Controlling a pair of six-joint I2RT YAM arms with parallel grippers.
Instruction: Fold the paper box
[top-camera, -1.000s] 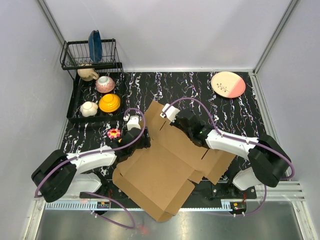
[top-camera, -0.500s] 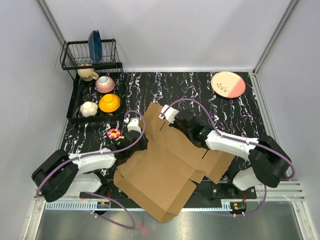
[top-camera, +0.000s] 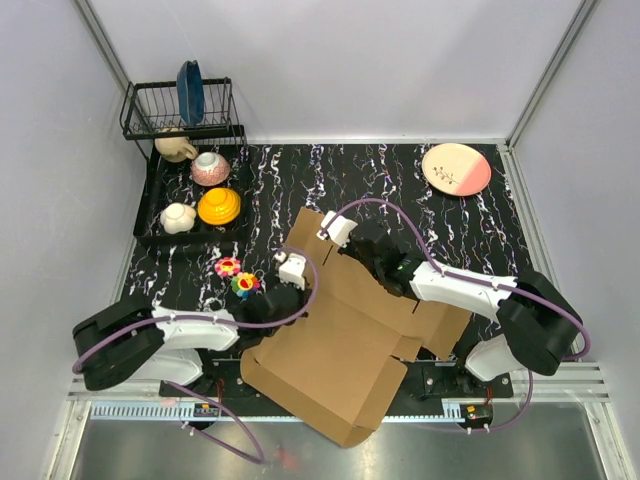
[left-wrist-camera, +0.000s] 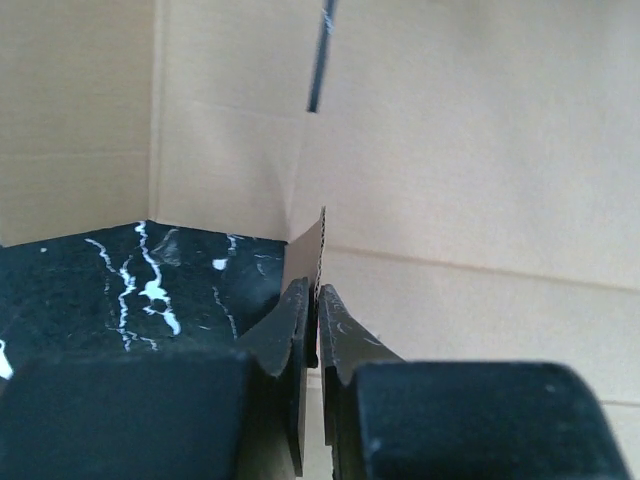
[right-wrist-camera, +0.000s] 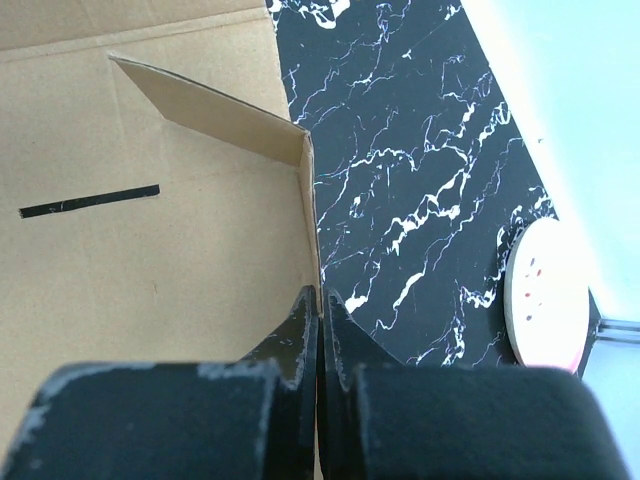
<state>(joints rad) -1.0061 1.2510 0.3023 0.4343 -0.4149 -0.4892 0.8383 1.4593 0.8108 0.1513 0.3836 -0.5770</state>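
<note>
The box (top-camera: 335, 350) lies mostly flat in the middle of the tabletop (top-camera: 400, 180). It is close to the near edge, and one corner pokes out past that edge.

The big change is on the left. The left jaws are now pinched almost shut on a thin bit of card at the left side of the box. The card stands up on its edge right between them. This grip is new. In the look from a second back, the left jaws sit wide open beside that same side. The left arm (top-camera: 190, 325) has also reached further in, and the box has slid a little to the right.

The right jaws are shut tight on the far edge of the box, next to bare tabletop. They hold it the same way as a second back. A small flap (right-wrist-camera: 210, 110) stands up just past them.

So now both arms have hold of the box, one on each side. I think this means the real folding can start, maybe by lifting a side up along a crease. No walls are up yet, so most of the job is still to do. The card is thin, so it could slip out or bend in the wrong spot.
</note>
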